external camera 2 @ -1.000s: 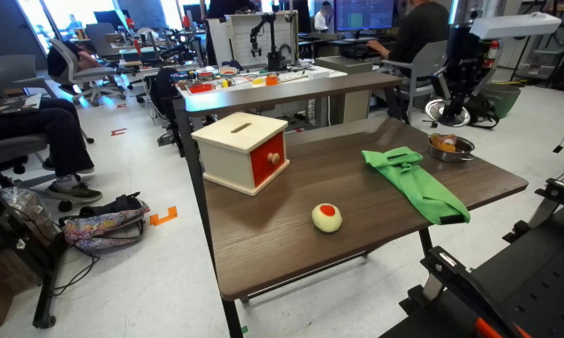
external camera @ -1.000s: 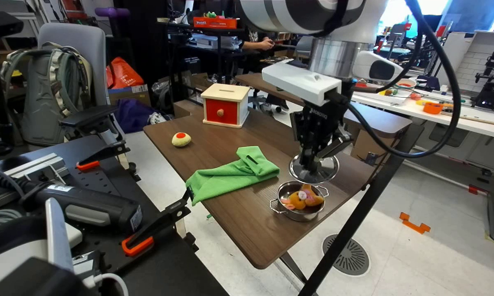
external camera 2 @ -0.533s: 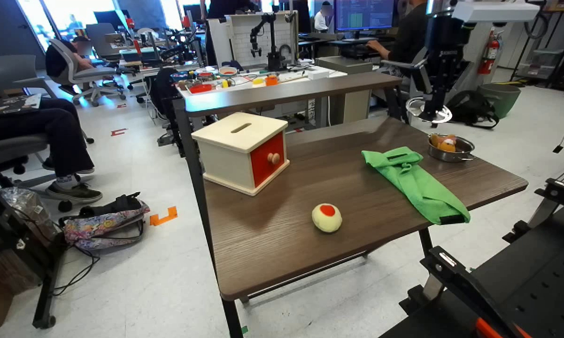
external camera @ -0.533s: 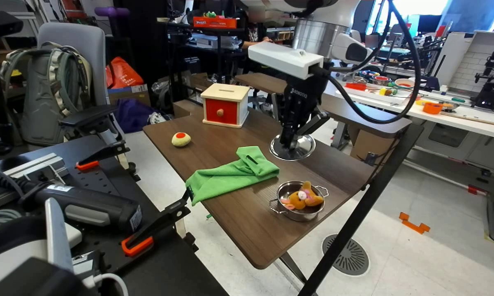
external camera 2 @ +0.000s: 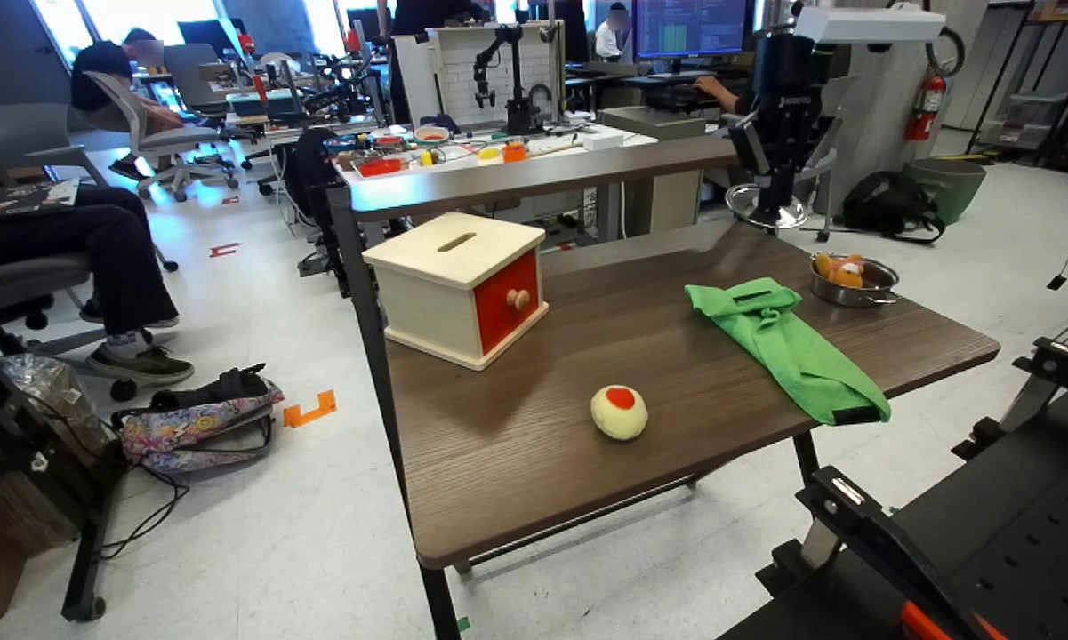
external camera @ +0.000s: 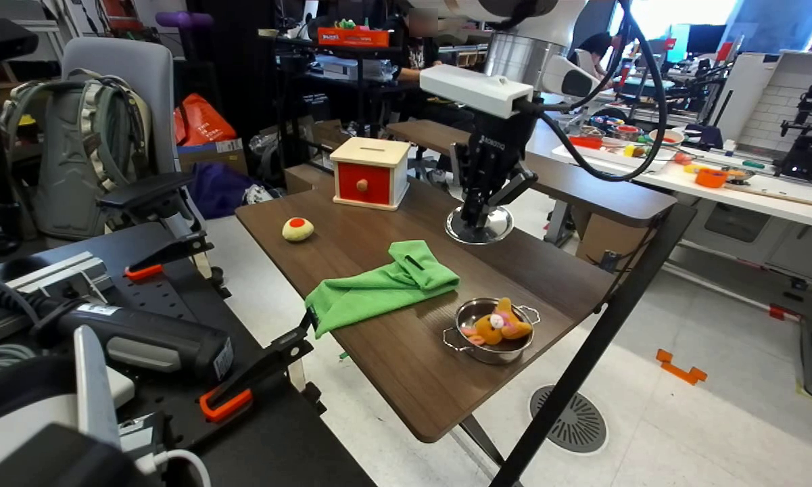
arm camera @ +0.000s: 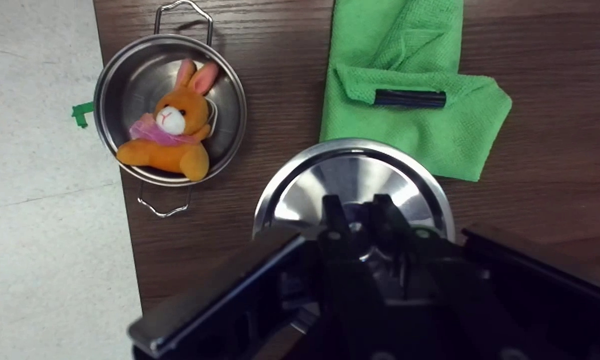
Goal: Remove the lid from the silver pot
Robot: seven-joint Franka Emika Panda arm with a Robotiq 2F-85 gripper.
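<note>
The silver pot [external camera: 497, 356] stands uncovered on the brown table. It also shows in an exterior view [external camera 2: 854, 295] and in the wrist view [arm camera: 132, 95]. An orange plush rabbit [arm camera: 180, 117] lies inside it. My gripper [external camera: 474, 218] is shut on the knob of the round shiny lid [external camera: 497, 228] and holds it in the air over the table, to one side of the pot. In the wrist view the fingertips [arm camera: 358, 202] stand either side of the knob, and the gripper hides the lid's near part [arm camera: 354, 172].
A green cloth [external camera: 382, 287] lies beside the pot. A wooden box with a red drawer [external camera: 368, 172] and a yellow ball with a red spot [external camera 2: 619, 412] are at the table's other end. A raised shelf [external camera 2: 551, 178] runs along one table edge.
My gripper has carried the lid away from the pot, toward the wooden box's end and the raised shelf. In the last half second it has moved less. Pot, cloth, box and ball have not moved.
</note>
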